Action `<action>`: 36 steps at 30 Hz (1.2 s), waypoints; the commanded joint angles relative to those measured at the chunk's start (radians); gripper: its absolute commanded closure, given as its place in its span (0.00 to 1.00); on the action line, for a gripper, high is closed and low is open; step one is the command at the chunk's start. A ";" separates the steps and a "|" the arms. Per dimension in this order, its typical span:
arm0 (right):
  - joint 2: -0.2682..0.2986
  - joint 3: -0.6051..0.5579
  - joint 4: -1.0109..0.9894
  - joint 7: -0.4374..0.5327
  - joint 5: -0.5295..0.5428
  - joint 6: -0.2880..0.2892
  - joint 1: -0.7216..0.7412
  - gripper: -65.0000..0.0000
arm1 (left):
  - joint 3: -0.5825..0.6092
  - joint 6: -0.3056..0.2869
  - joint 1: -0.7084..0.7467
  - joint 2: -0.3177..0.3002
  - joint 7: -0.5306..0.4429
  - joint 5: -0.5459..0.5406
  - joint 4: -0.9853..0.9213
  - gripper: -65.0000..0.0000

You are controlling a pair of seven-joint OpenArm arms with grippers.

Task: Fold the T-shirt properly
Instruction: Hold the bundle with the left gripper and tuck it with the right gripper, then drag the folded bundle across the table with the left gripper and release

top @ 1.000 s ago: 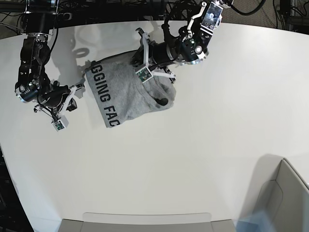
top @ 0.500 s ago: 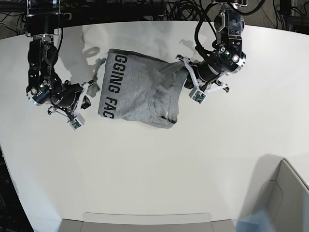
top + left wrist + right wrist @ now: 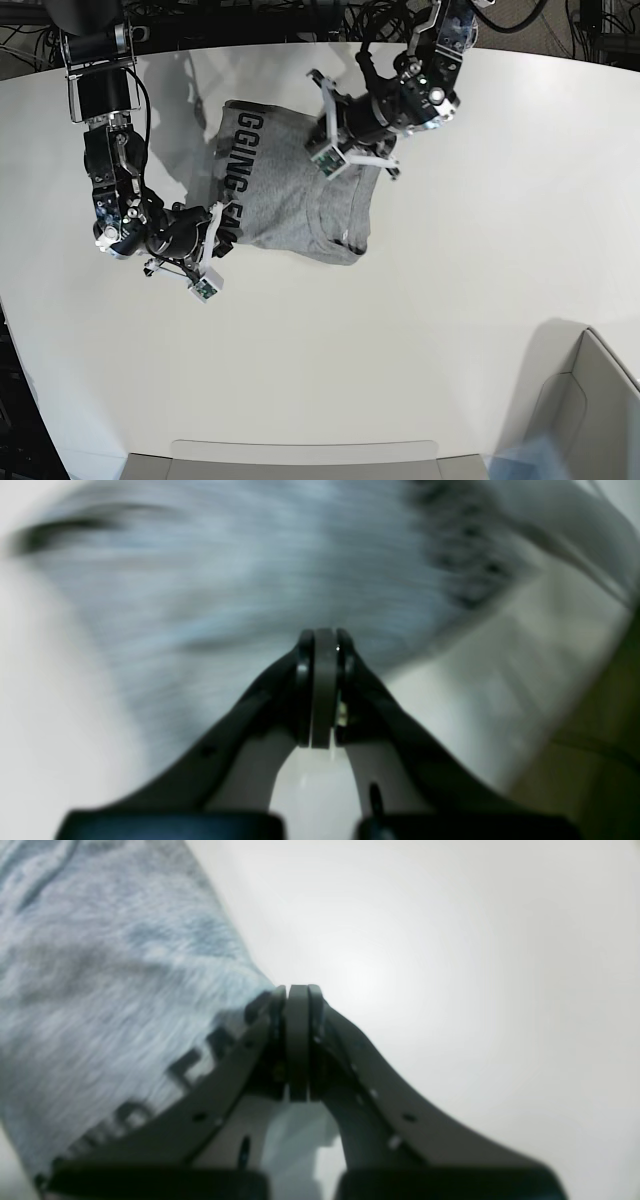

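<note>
The T-shirt [image 3: 290, 190] is lying bunched and partly doubled over on the white table [image 3: 480, 300], toward its far side, between the two arms; the printed side is facing up along the shirt's left edge in the base view.

The left gripper [image 3: 324, 645] is showing its jaws pressed together, and grey cloth is streaking past behind the tips in heavy blur, so I cannot tell whether any fabric is actually caught between them; in the base view this gripper [image 3: 335, 150] is hovering over the shirt's upper right part. The right gripper [image 3: 297, 992] is also pressed together, its tips sitting right at the printed hem; whether it is pinching that edge or only touching it is not clear.

Risks, as I judge them: the blur is suggesting a fast sweep, and if the left jaws are holding nothing, the cloth may be dragging and bunching rather than unfolding; if one side is gripping and the other is slipping, the shirt may be twisting, leaving creases and a crooked fold.

Writing: dark block letters are reading "GGING" and then a partly covered "FA"; the remainder is hidden; no brand label is showing.
</note>
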 commanded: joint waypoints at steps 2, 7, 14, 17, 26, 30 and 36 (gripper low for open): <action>0.007 -0.025 -0.031 0.021 0.008 -0.003 0.036 1.00 | 0.022 0.009 -0.018 -0.012 -0.013 -0.003 -0.029 1.00; 0.011 -0.099 -0.046 0.016 0.008 -0.003 0.002 1.00 | -0.006 0.014 -0.069 -0.013 -0.013 -0.003 -0.178 1.00; 0.007 -0.134 0.057 -0.002 0.008 -0.003 -0.135 1.00 | -0.189 0.138 -0.207 -0.012 -0.025 -0.003 -0.276 1.00; 0.007 -0.183 0.098 -0.030 0.008 -0.003 -0.158 1.00 | -0.230 0.144 -0.291 -0.007 -0.027 -0.003 -0.338 1.00; -0.021 0.188 0.411 -0.028 0.011 -0.005 -0.263 1.00 | -0.354 0.166 -0.385 0.030 -0.024 -0.008 -0.264 1.00; -0.046 0.455 0.503 -0.035 0.011 -0.003 -0.306 1.00 | -0.344 0.164 -0.294 0.134 -0.030 -0.008 -0.151 1.00; -0.016 0.609 0.519 -0.035 0.014 0.002 -0.400 1.00 | -0.258 0.164 -0.150 0.234 -0.143 -0.008 -0.134 1.00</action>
